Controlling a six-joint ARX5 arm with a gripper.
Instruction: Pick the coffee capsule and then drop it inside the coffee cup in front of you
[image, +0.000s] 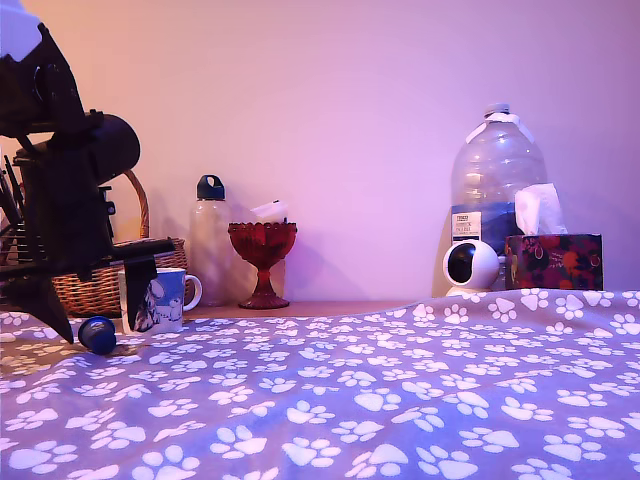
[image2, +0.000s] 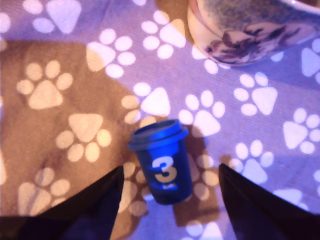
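We take the coffee cup (image: 158, 301) as our landmark — the white mug with the dog picture, standing on the paw-print cloth (image: 400, 390) near the exterior view's left edge, its handle turned toward that view's right. The coffee capsule (image: 97, 334) lies on its side on the cloth just beside the cup, on the exterior view's left of it and a little nearer the camera. In the wrist view we see the capsule (image2: 164, 165) as a dark blue pod with a pale "3" on its wall, and the cup's (image2: 245, 35) rounded side beyond the capsule's rimmed end.

The gripper (image2: 170, 177) has its jaws spread wide, one dark finger on each side of the capsule — neither touches it, and it holds nothing. In the exterior view the black arm (image: 60, 190) hangs over the cup's left side.

Behind the cup sit a wicker basket (image: 105, 285), a clear bottle (image: 210, 240) and a red glass goblet (image: 263, 262).
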